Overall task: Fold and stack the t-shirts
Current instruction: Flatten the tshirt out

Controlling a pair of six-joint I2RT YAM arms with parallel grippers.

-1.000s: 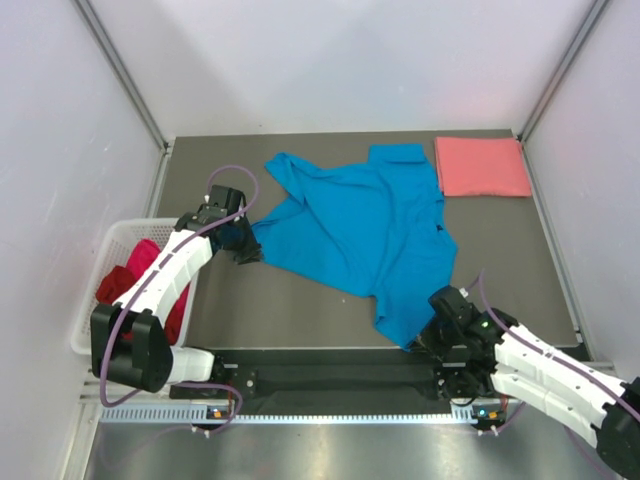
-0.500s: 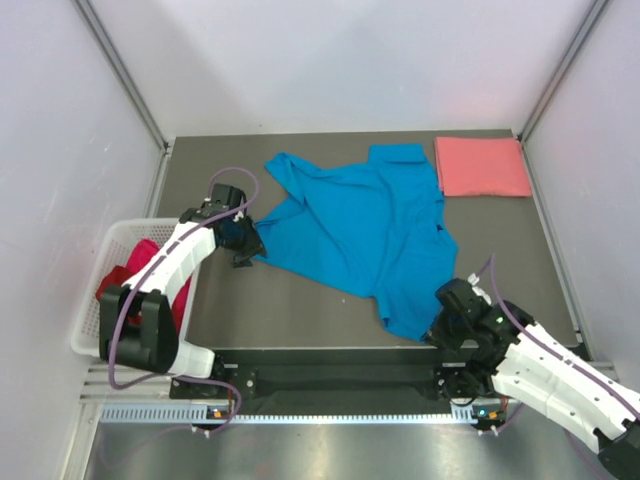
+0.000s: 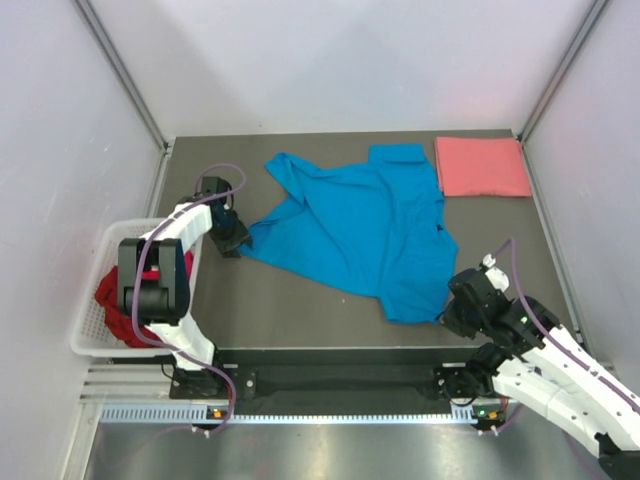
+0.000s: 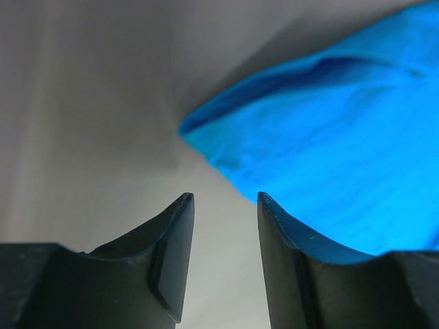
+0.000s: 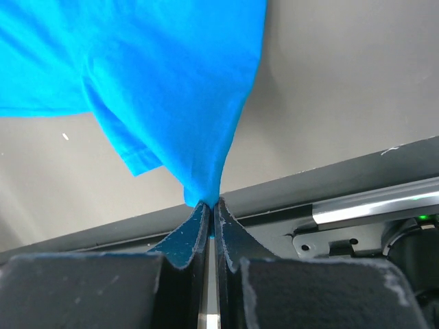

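**Right claw (image 5: 209, 205) pinches the bright blue short-sleeved cloth t-shirt (image 3: 355, 225); left claw (image 4: 223, 199) stands released**

The bright blue t-shirt lies spread and rumpled across the middle of the dark grey surface (image 3: 290, 310). Its near right hem corner is clamped between the right claw's closed jaws, and the cloth slopes down from them in a taut fold. The left claw sits just beside the shirt's left edge with its jaws apart and nothing between them. A salmon pink folded cloth t-shirt (image 3: 482, 166) rests at the far right corner. A dark red crumpled cloth t-shirt (image 3: 112, 295) lies in the white lattice plastic basket (image 3: 88, 335) at the left.
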